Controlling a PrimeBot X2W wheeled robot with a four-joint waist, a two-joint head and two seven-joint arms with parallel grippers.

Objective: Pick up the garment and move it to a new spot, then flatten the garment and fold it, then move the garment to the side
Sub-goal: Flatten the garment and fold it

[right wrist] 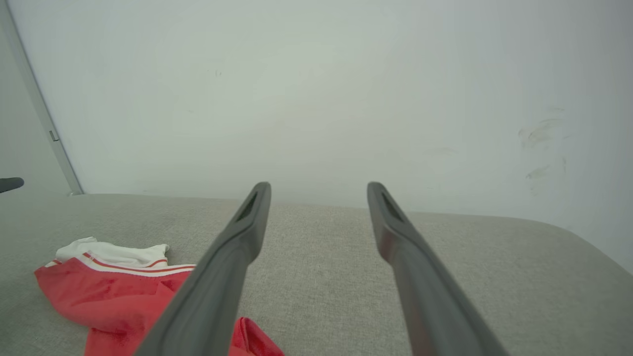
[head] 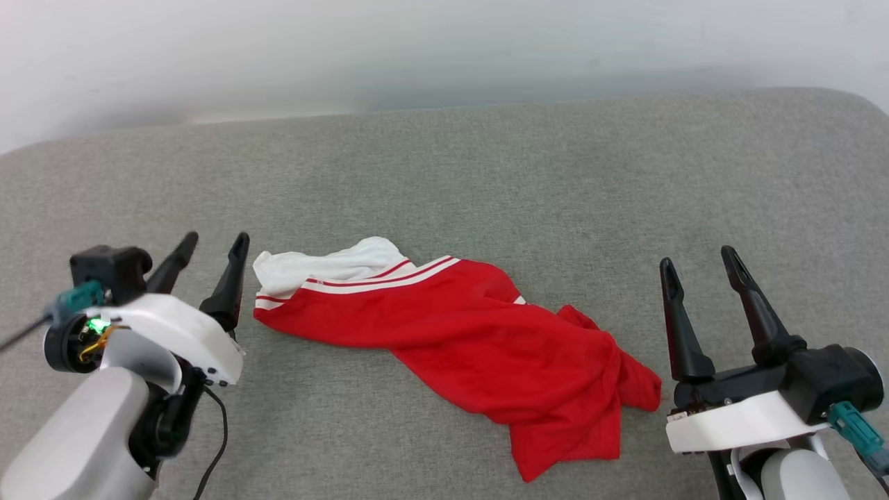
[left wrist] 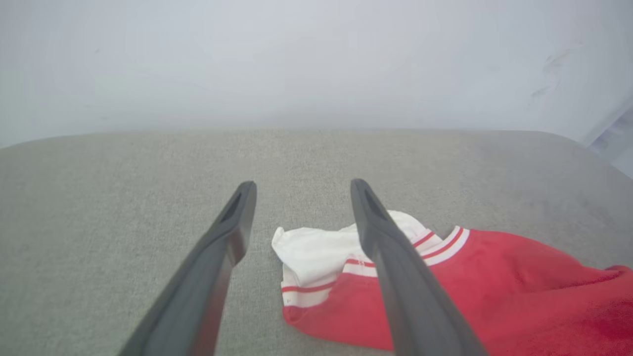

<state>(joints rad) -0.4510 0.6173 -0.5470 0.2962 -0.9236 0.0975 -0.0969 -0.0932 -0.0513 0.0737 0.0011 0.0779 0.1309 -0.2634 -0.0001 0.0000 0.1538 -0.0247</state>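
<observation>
Left gripper point(head: 216, 239) is hovering at the near left, its fingers spread apart and gripping nothing, tips just beside the white sleeve end of the cloth. Right gripper point(head: 699, 257) is hovering at the near right, fingers likewise spread and empty, just beside the bunched red end. Between them the garment point(head: 472, 333), a red T-shirt with a white sleeve and red-and-white striped trim, is lying crumpled on the grey fabric surface point(head: 486, 173). Beyond the surface's far edge a pale wall point(head: 417, 48) is rising.
</observation>
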